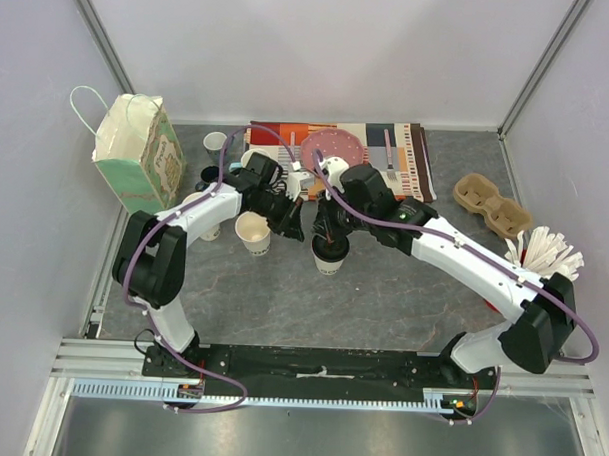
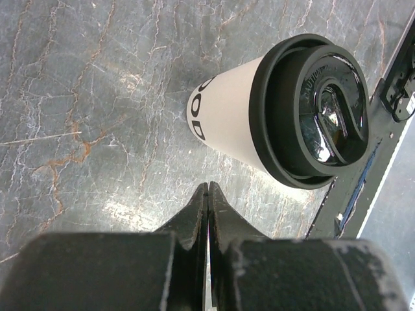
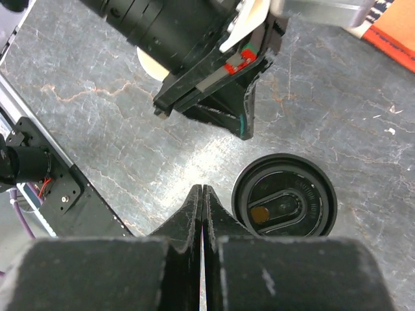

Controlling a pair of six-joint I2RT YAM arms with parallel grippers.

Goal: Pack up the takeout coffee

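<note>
A cream paper cup (image 1: 328, 257) wearing a black lid (image 1: 330, 247) stands upright mid-table. In the left wrist view this lidded cup (image 2: 227, 116) with dark print sits ahead and right of my left gripper (image 2: 207, 188), which is shut on nothing. From the right wrist camera I look down on the lid (image 3: 284, 194), just right of my right gripper (image 3: 202, 189), also shut and empty. In the top view the left gripper (image 1: 293, 224) and right gripper (image 1: 324, 229) hover close together above the lidded cup. A second cream cup (image 1: 254, 232) stands open, without lid, to its left.
A green-and-white paper bag (image 1: 137, 154) stands at the far left. A cardboard cup carrier (image 1: 493, 205) lies at the right, with a bundle of white items (image 1: 546, 252) below it. A patterned mat (image 1: 407, 157) with a pink plate (image 1: 334, 146) and small mugs (image 1: 215, 142) lie behind.
</note>
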